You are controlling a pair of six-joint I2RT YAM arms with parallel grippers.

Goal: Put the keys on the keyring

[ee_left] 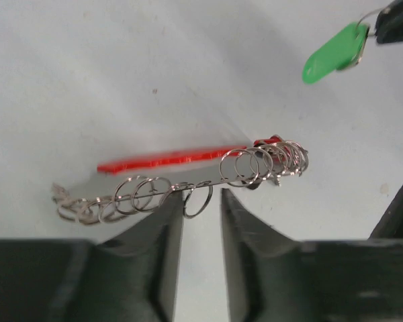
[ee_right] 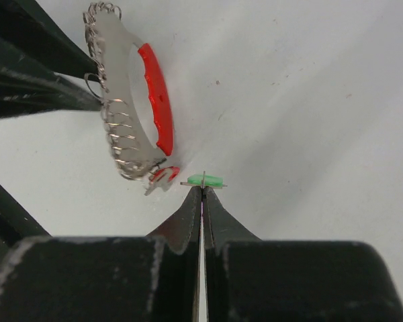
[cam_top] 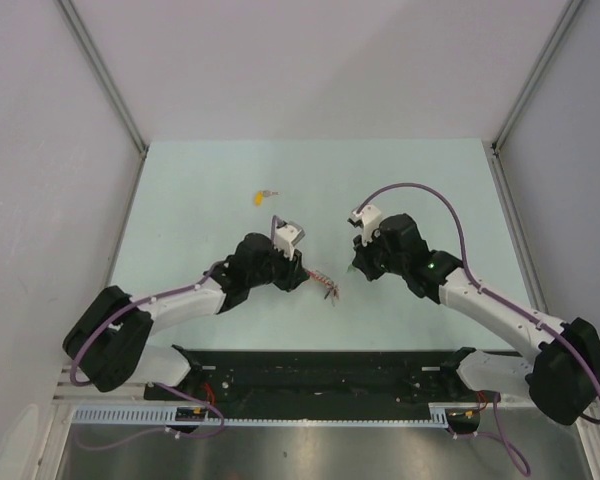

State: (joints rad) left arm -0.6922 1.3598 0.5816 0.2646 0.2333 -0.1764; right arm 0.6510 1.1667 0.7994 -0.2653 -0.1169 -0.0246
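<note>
**Keyring** (ee_left: 168, 159). A loop; one side is a bright red band (ee_right: 158, 94), the other a silvery side strung with many small wire rings (ee_left: 245, 164) (these bunch thickest at the two ends). A small red tag (ee_right: 162, 173) hangs at the end nearer the right arm. Location: near the middle of the pale green table (cam_top: 420, 180), between the two arms, raised off the surface and standing on edge, with its shadow below.

**Left gripper** (ee_left: 200, 201). Jaws opening, with one small wire ring between the fingertips. It is letting go of the keyring at the ringed side, about mid-length.

**Green key** (ee_right: 205, 180). Green plastic head, seen edge-on from the right wrist and broadside from the left wrist. Little of its thin metal part shows. Location: off the table, just beside the tagged end of the keyring. Whether they touch cannot be told.

**Right gripper** (ee_right: 201, 191). Jaws pressed fully together, pinching the green key at the fingertips.

**Yellow key** (cam_top: 259, 197). Yellow head with a tiny silver blade. It lies flat on the table farther back, well apart from both grippers and from the keyring.

**Obstructions.** The red tag sits between the green key and the nearest wire rings. The left fingers (ee_left: 164, 255) take up the middle of the ringed side.
</note>
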